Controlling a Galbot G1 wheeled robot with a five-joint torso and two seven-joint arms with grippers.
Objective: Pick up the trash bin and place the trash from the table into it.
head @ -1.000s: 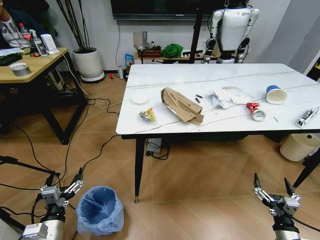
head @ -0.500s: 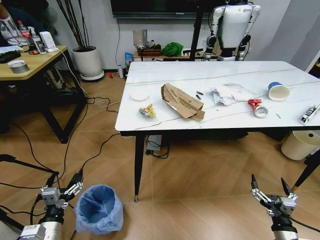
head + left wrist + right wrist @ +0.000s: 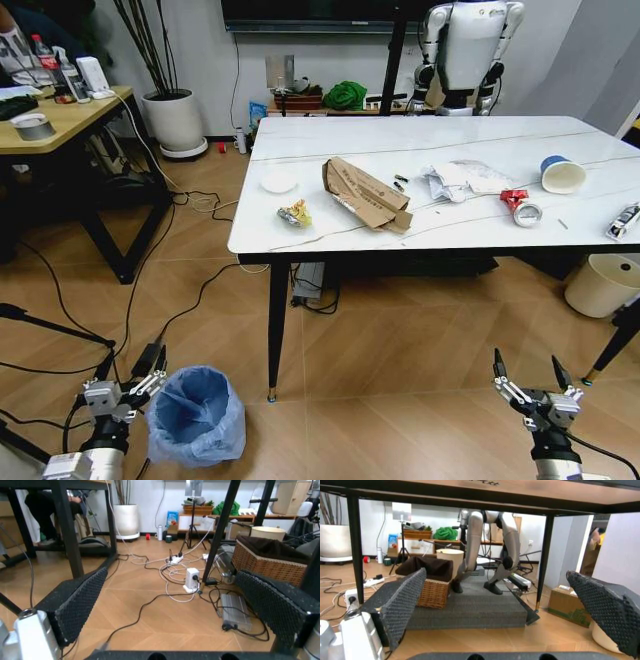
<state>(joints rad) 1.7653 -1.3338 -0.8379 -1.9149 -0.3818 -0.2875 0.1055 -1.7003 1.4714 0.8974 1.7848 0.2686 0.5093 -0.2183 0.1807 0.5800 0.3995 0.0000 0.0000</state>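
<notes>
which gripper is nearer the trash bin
Left. The left gripper hangs low, open, right beside the trash bin; the right gripper, also open, is far across the floor.

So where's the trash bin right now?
In the head view the trash bin stands on the floor at lower left, beside the open left hand, short of the table.

Both grippers lower in view than before.

A white marble-look table (image 3: 350, 232) holds flattened brown cardboard (image 3: 365, 195) and a blue-white paper cup (image 3: 562, 174). Below, a blue-bagged round trash bin (image 3: 196, 416) stands beside the spread-fingered left gripper (image 3: 128, 383); the right gripper (image 3: 530, 381) is likewise spread.
</notes>
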